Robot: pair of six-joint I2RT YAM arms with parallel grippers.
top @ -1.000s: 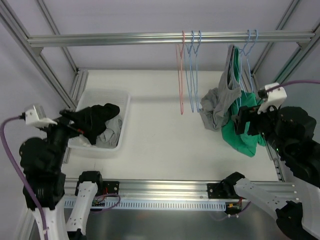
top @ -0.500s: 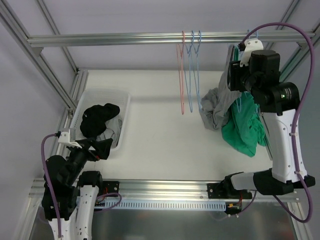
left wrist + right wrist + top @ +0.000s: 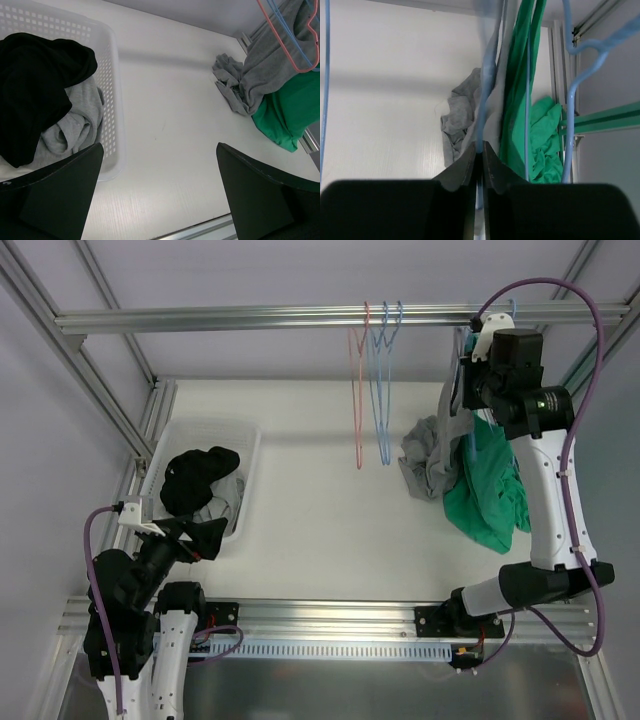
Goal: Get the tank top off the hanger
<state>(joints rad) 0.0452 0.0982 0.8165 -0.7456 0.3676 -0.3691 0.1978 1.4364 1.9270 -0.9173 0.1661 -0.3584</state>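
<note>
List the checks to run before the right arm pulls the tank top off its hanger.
1. Right end effector up at the hanging gray tank top: ok.
2. Its jaws closed together: ok.
3. Fabric pinched, not the blue hanger wire: cannot tell.
4. Green garment outside the pinch: ok, it hangs just right of the jaws.
5. Left end effector open, low beside the basket: ok.

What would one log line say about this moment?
right gripper: closed at blue hanger wire, grey tank top behind it | left gripper: open beside basket
</note>
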